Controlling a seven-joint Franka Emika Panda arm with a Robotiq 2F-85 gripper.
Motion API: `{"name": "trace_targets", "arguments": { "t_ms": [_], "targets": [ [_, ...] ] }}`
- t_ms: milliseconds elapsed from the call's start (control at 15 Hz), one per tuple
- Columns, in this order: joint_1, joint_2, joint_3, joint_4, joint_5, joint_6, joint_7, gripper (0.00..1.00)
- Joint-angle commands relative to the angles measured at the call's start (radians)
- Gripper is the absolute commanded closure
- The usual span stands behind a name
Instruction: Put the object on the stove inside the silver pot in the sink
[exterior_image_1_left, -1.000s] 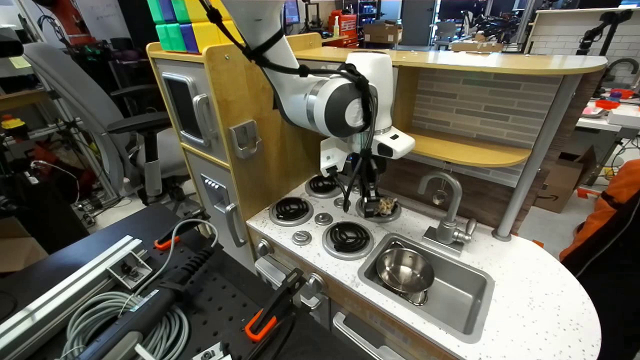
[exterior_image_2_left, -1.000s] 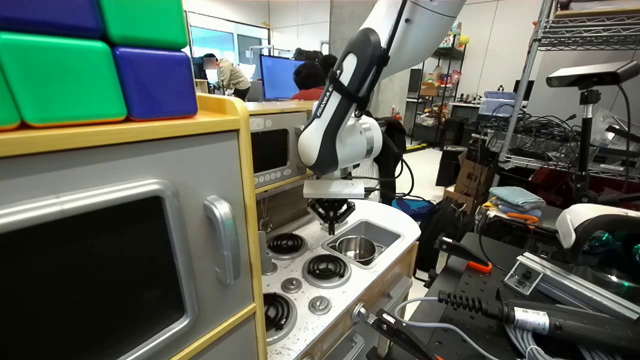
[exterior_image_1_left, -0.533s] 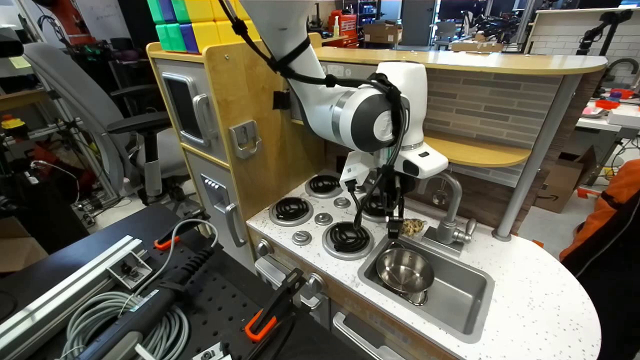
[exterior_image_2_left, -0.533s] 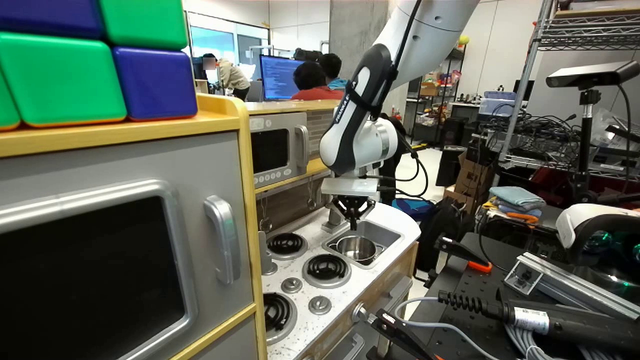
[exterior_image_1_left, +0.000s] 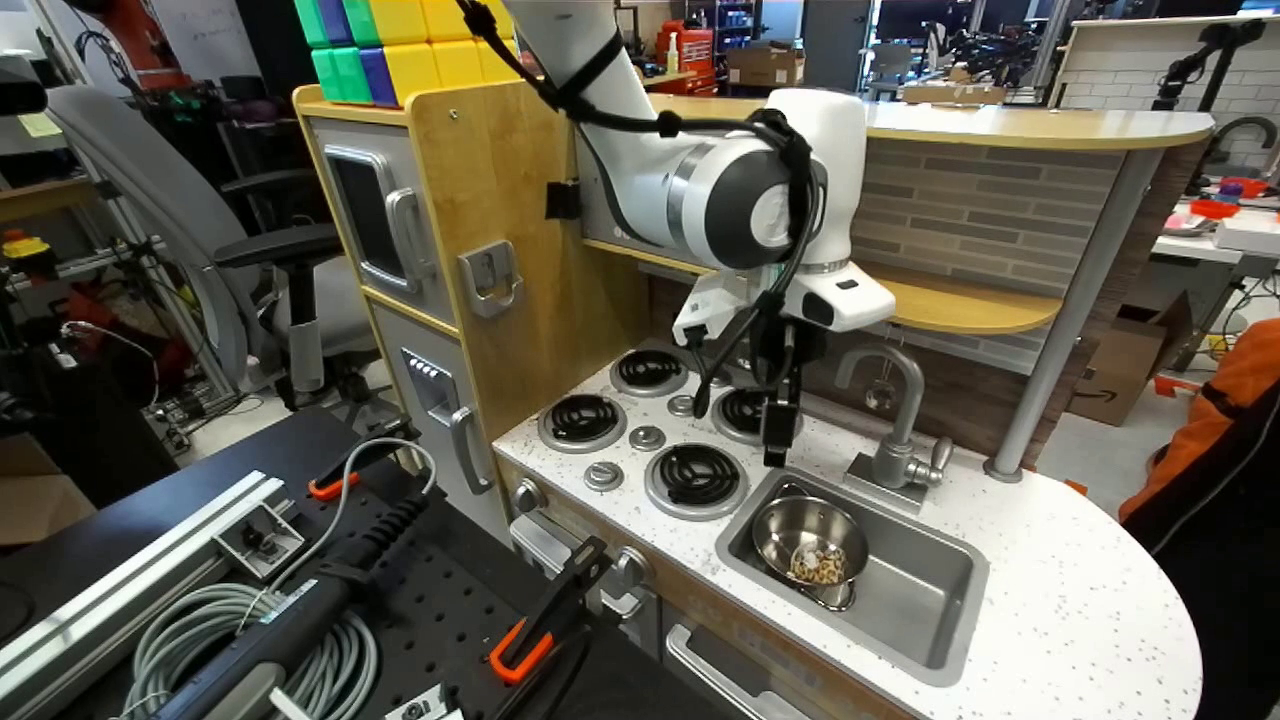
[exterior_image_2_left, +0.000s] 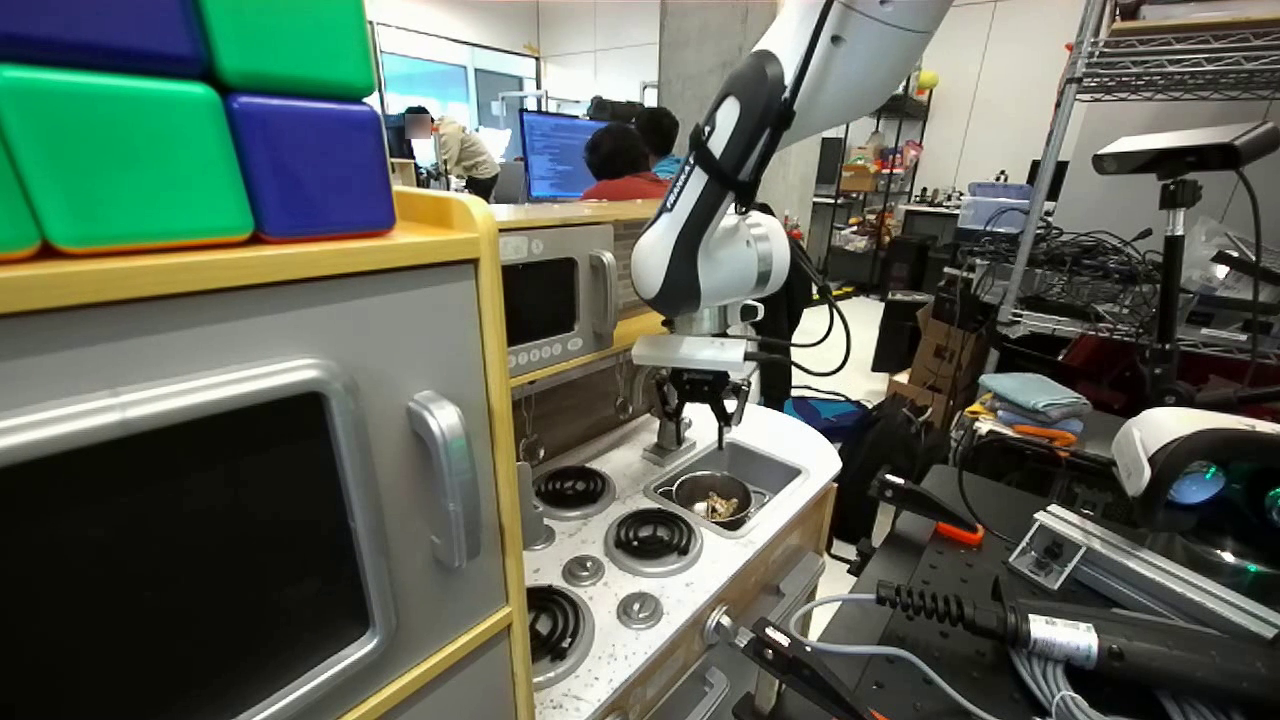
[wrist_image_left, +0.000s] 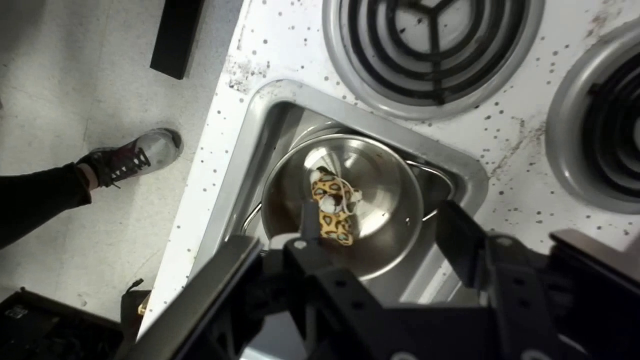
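Observation:
The object, a small leopard-print toy (wrist_image_left: 331, 187) with white bits and a thin string, lies inside the silver pot (wrist_image_left: 385, 192). That pot stands in the corner of the grey sink (wrist_image_left: 287, 92) nearest the burners, and both exterior views show the toy (exterior_image_1_left: 818, 566) down in it. Above the pot, my gripper (wrist_image_left: 380, 221) has its fingers spread wide, with nothing held between them. One finger (wrist_image_left: 310, 220) covers a little of the toy's edge in the wrist view, though it hangs apart from it. On the stove (exterior_image_1_left: 652, 412) several black burners show, with nothing resting on them.
A curved silver faucet (exterior_image_1_left: 905, 400) rises behind the sink, close to the arm. Over the counter runs a wooden shelf (exterior_image_1_left: 960, 300), and a tall wooden cabinet (exterior_image_1_left: 540, 200) stands beside the stove. In front is a dark table (exterior_image_1_left: 440, 590) with clamps and cable.
The toy travelled in the gripper from over the rear burner toward the sink. Since half a second ago the gripper has opened and risen slightly, and the toy has dropped into the pot.

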Motion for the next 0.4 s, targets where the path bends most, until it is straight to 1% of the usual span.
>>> {"name": "trace_targets", "arguments": {
  "t_ms": [0, 67, 133, 200, 267, 333],
  "targets": [
    [-0.061, -0.196, 0.081, -0.133, 0.042, -0.056, -0.108, 0.06],
    [-0.071, -0.231, 0.093, -0.151, 0.051, -0.074, -0.136, 0.01],
    [-0.034, -0.115, 0.052, -0.058, 0.015, -0.041, -0.065, 0.00],
    [-0.037, -0.145, 0.056, -0.073, 0.016, -0.048, -0.072, 0.09],
    [-0.037, -0.150, 0.056, -0.075, 0.015, -0.048, -0.071, 0.01],
    [-0.037, -0.143, 0.056, -0.073, 0.016, -0.048, -0.071, 0.00]
  ]
}}
